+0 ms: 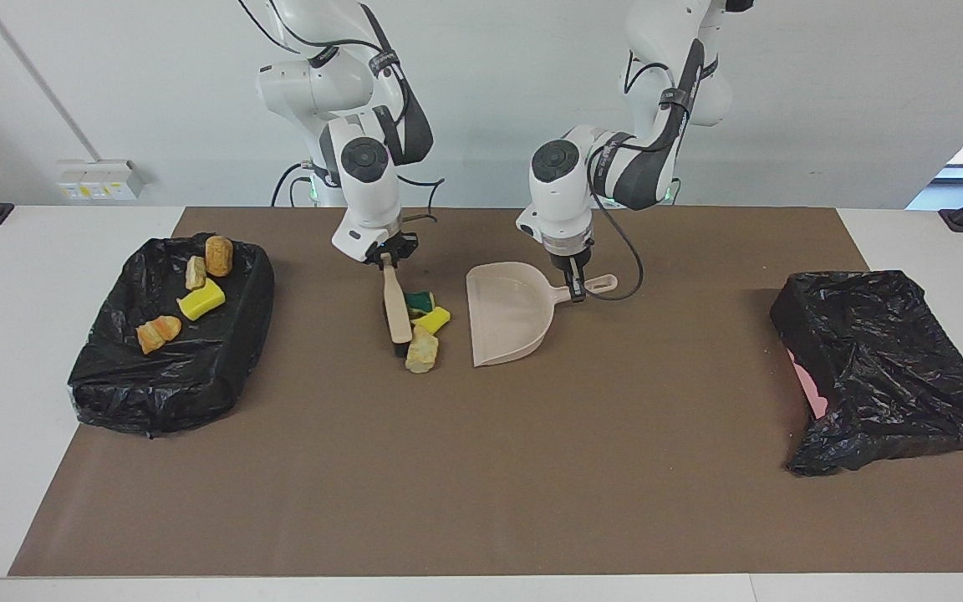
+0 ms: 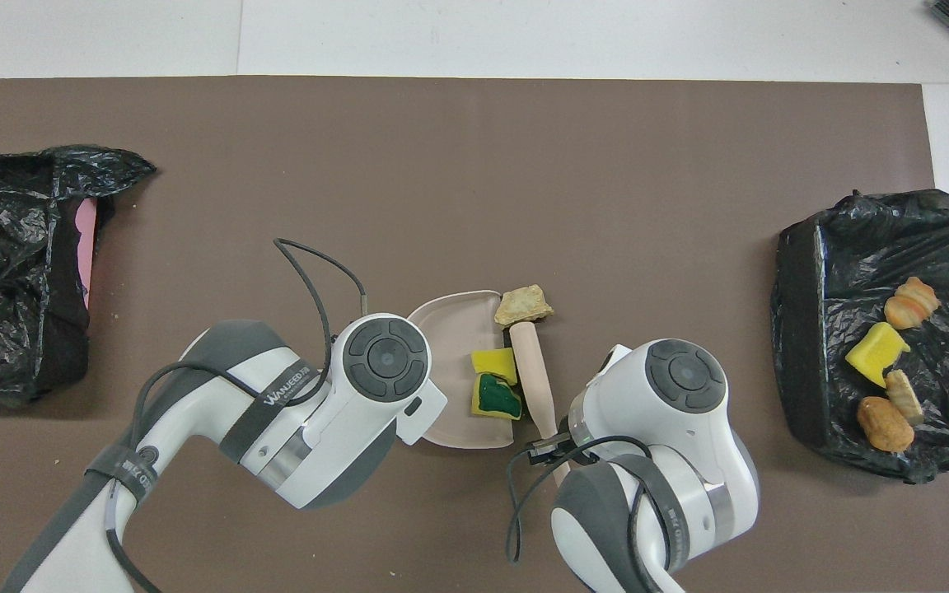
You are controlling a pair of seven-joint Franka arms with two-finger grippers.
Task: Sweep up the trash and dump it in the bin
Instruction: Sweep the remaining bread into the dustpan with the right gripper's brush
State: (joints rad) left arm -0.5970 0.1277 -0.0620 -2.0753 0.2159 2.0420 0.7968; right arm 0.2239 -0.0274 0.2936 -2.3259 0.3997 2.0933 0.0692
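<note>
The right gripper's fingers [image 1: 387,258] are clamping the brush [image 1: 396,307], pressing three scraps [image 1: 424,322] against the dustpan's [image 1: 505,318] open edge; the left gripper's fingers [image 1: 575,289] are pinching its handle.

right claw [image 1: 387,258] grips the top of the brush [image 1: 396,308], which slants down to the mat [image 1: 481,468] on the desk [image 1: 22,276]. three scraps [image 1: 425,322] lie touching the brush, between it and the dustpan [image 1: 505,313]; seen from overhead, two sit at the pan's mouth. left claw [image 1: 575,288] grips the dustpan's handle. four scraps [image 1: 197,297] lie in the lined tray [image 1: 168,376] toward the right arm's end; the covered bin [image 1: 883,368] sits toward the left arm's end, well apart from both claws.
</note>
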